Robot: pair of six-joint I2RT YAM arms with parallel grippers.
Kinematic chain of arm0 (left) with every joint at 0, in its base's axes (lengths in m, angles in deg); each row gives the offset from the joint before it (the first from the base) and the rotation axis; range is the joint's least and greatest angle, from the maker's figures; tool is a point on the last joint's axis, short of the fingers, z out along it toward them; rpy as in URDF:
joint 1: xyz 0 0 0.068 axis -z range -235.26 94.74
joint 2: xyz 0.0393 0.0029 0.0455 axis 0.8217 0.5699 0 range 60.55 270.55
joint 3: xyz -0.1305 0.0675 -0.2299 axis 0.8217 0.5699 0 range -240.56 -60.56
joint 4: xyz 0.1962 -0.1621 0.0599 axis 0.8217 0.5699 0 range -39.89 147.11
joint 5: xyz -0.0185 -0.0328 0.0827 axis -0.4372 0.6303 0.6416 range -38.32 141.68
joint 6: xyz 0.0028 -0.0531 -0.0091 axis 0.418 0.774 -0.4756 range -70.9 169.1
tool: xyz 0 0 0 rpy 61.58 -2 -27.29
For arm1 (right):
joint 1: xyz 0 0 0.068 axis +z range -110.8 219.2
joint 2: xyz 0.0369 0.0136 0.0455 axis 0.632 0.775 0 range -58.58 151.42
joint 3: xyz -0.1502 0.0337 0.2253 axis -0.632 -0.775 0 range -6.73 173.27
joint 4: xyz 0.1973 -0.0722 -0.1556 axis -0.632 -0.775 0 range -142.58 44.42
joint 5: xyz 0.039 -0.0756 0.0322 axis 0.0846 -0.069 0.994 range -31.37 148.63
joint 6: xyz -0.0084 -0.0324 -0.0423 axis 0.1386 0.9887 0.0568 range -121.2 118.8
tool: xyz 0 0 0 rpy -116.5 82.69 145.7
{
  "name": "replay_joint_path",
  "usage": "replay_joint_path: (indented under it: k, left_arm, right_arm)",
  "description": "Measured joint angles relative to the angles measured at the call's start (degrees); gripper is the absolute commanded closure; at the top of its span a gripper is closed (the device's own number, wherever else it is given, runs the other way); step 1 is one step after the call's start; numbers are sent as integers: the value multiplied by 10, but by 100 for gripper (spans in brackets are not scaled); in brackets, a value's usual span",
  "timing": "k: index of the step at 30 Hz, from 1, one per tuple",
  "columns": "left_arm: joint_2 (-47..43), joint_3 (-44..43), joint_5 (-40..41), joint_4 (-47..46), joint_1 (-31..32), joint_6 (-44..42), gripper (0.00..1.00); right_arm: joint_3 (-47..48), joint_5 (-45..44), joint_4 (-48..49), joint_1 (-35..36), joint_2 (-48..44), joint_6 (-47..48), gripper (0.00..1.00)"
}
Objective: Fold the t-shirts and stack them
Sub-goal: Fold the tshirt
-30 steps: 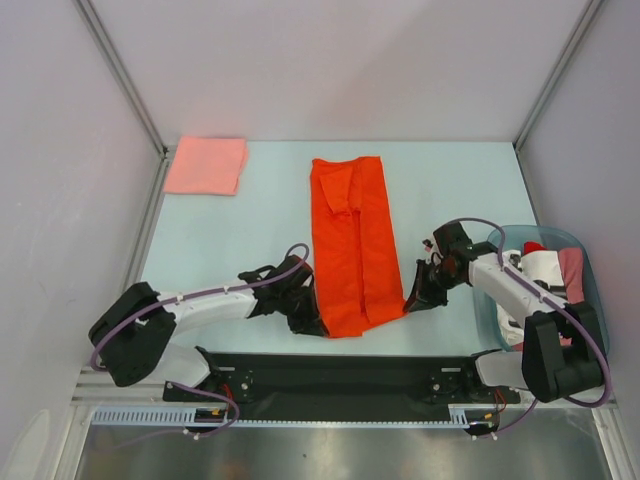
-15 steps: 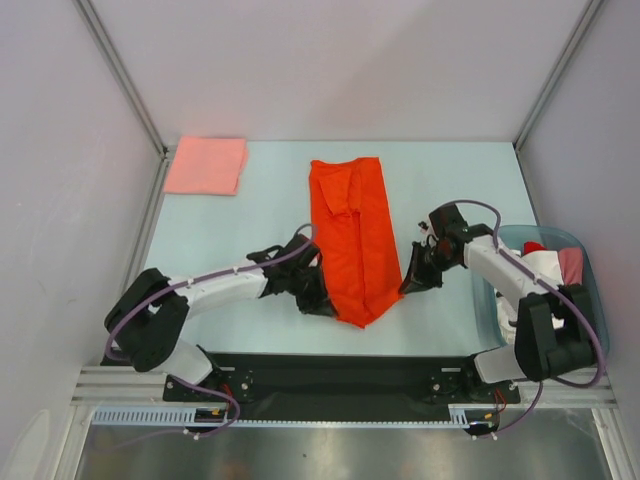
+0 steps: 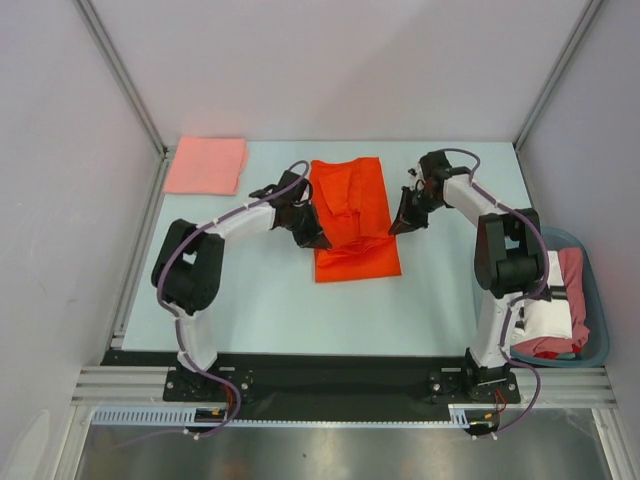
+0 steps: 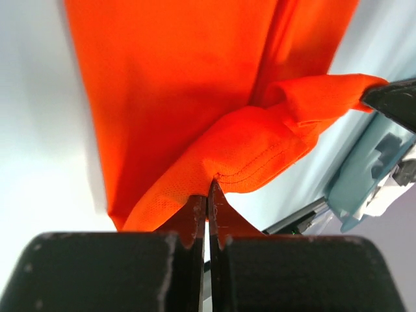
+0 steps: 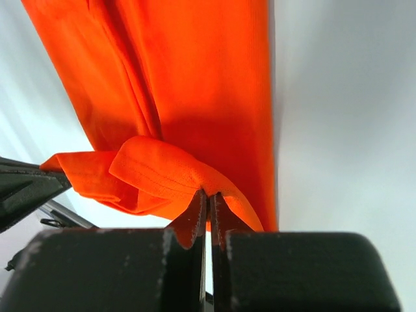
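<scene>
The bright orange-red t-shirt [image 3: 355, 215] lies in the middle of the table, its near end lifted and carried over the far part. My left gripper [image 3: 318, 240] is shut on the left corner of that raised hem [image 4: 260, 156]. My right gripper [image 3: 396, 226] is shut on the right corner of the orange-red cloth [image 5: 162, 172]. A pale salmon-pink t-shirt [image 3: 206, 165] lies folded at the far left corner. More t-shirts, white and dusty pink [image 3: 555, 300], sit bunched in the tub at the right.
The translucent blue-green tub [image 3: 600, 330] stands at the table's right edge beside the right arm's base. Metal frame posts [image 3: 120, 75] rise at the back corners. White walls enclose the table on three sides.
Both grippers have carried the orange-red shirt's near end away from the arm bases toward the far end, folding the long strip roughly in half. The arms are now stretched far out.
</scene>
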Motion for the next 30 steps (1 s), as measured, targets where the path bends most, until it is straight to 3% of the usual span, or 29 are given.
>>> replay_joint_path:
  k: [13,30]
  left_arm:
    - [110,-108,-28,21,-52,-20,100]
    - [147,-164,-43,21,-83,-20,100]
  right_arm:
    - [133,22,-27,-12,104,2,100]
    - [205,35,-33,-22,155,0,100]
